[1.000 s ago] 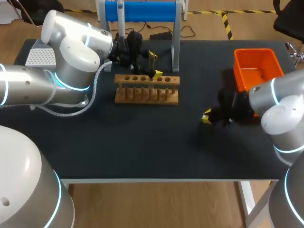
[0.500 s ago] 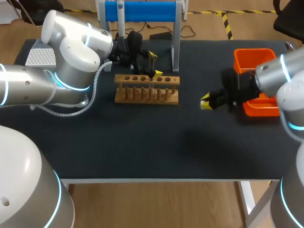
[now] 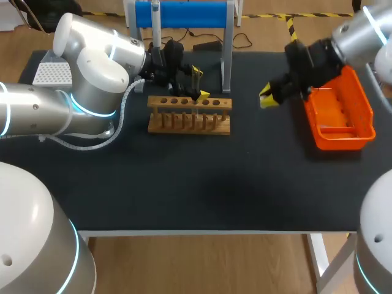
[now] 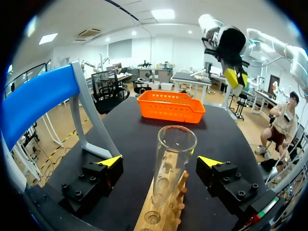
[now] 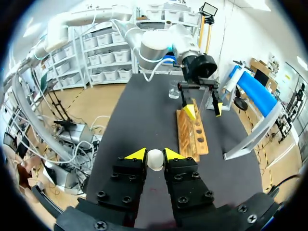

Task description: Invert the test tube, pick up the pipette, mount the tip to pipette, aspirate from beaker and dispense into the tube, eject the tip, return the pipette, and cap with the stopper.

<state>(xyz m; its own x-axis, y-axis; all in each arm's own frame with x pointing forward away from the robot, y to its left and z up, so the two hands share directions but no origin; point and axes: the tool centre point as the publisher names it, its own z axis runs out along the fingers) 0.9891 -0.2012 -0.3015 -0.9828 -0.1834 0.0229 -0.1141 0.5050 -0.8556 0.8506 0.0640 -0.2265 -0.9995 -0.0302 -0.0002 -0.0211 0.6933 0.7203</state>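
Bright, even overhead light; faint soft shadows on the black desk (image 3: pixel 184 190); small glints on the test tube (image 4: pixel 174 154)

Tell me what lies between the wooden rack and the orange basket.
Only bare black tabletop, as the head view shows. The right hand hovers above that stretch near the basket, shut on the white stopper.

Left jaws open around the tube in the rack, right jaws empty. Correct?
Not quite. The right jaws aren't empty: the right wrist view shows them shut on the white stopper. The left jaws do stand open around the tube in the rack.
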